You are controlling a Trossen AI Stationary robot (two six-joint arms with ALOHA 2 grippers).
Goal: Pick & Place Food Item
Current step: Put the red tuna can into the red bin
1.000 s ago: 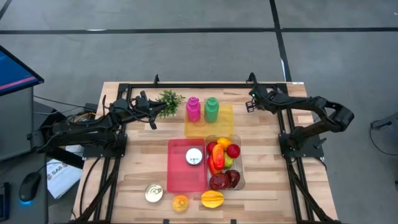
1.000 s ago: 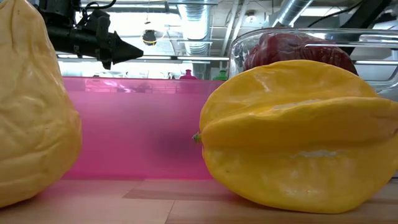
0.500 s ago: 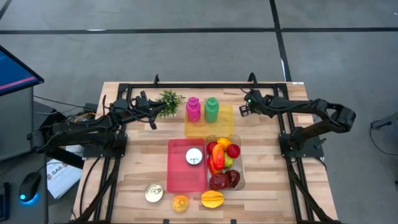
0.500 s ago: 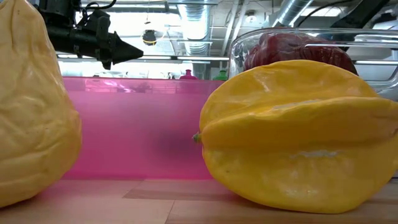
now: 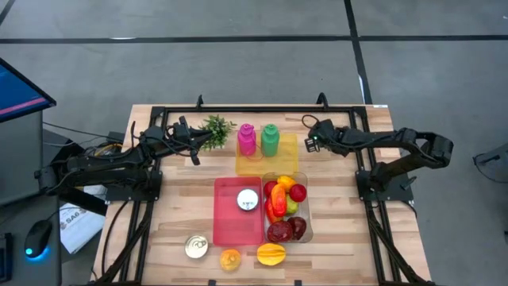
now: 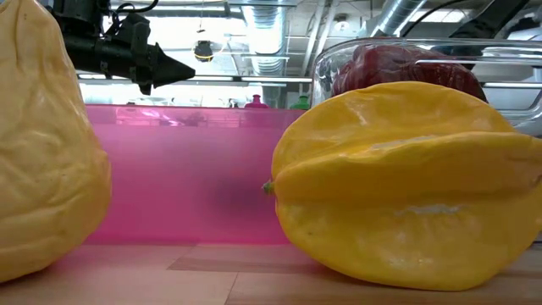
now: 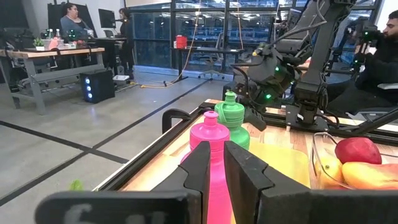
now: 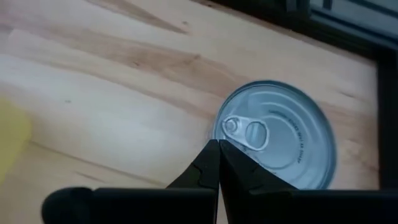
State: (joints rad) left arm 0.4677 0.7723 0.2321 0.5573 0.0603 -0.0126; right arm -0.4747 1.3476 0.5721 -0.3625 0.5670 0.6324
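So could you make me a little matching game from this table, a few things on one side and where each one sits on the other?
Things:
1. pink plastic bottle
2. silver can lid
3. yellow star-shaped fruit
4. round red fruit

Places:
A. inside the clear plastic container
B. on the bare wood at the table's near edge
C. on the flat yellow mat, beside the green plastic bottle
D. on the pink rectangular tray

Pairs: 1-C, 2-D, 3-B, 4-A
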